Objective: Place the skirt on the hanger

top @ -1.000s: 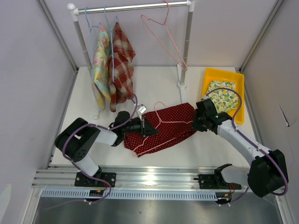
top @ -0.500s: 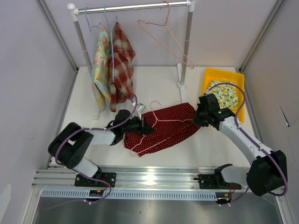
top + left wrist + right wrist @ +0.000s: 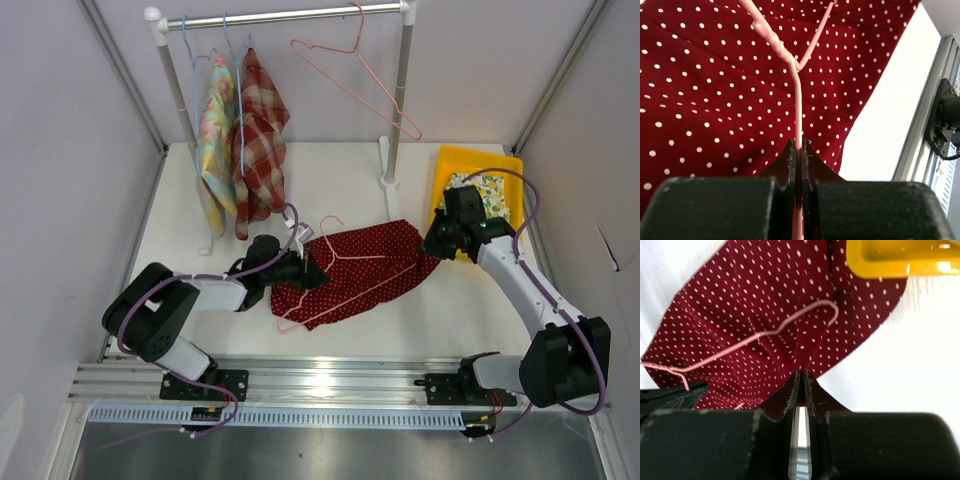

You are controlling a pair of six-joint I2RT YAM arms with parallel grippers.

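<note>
Left arm (image 3: 215, 290) lies low along the table (image 3: 330, 180), reaching right from its base with the wrist near level. Left gripper (image 3: 303, 266) is clenched on the hanger (image 3: 340, 255): in the wrist view the fingers (image 3: 787, 160) pinch the straight pink wire just below the twisted neck. Right arm (image 3: 520, 290) runs up the right side, bent at the elbow, wrist turned in toward centre. Right gripper (image 3: 432, 247) sits at the right corner of the skirt (image 3: 355, 275), just beside the near-left corner of the yellow tray (image 3: 445, 160). Its jaws are closed to a thin slit with a fold of the cloth pinched at the tips. The skirt lies on the table between the two grippers, spread mostly flat but creased, its right end drawn to a point at the right claw. Fabric is dark red with small white dots. The hanger lies on top of the skirt except at the right end, where a fold of the cloth passes over its wire. Its hook sticks off the cloth toward the rack (image 3: 290, 15), and one wire loop pokes past the skirt's near-left edge. In the right wrist view one hanger shoulder curves over the cloth just ahead of the jaws. The tray holds a floral cloth (image 3: 490, 185).
</note>
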